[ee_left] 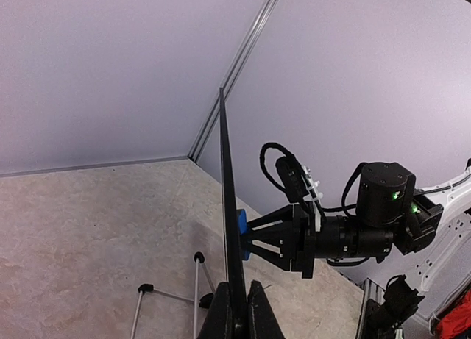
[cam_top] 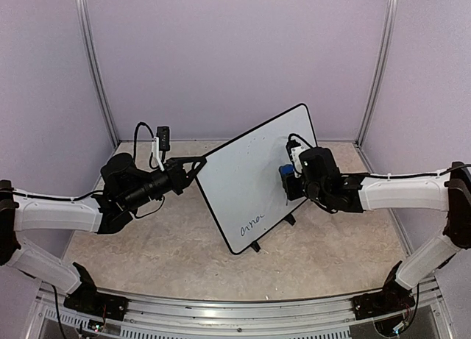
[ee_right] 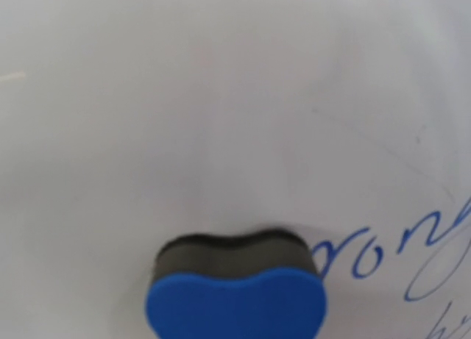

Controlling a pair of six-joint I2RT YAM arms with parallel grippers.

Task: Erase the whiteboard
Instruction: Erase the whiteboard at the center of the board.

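The whiteboard stands tilted at mid-table, with a line of handwriting near its lower edge. My left gripper is shut on the board's left rim. In the left wrist view the board is edge-on, pinched between my fingers. My right gripper is shut on a black-and-blue eraser and presses it against the board's right side. The eraser touches the board's face there. In the right wrist view the eraser lies felt-first on the board, just left of blue writing; its fingers are hidden.
The board's black stand feet rest on the beige tabletop; thin stand legs show behind the board. Metal frame posts and purple walls close in the back and sides.
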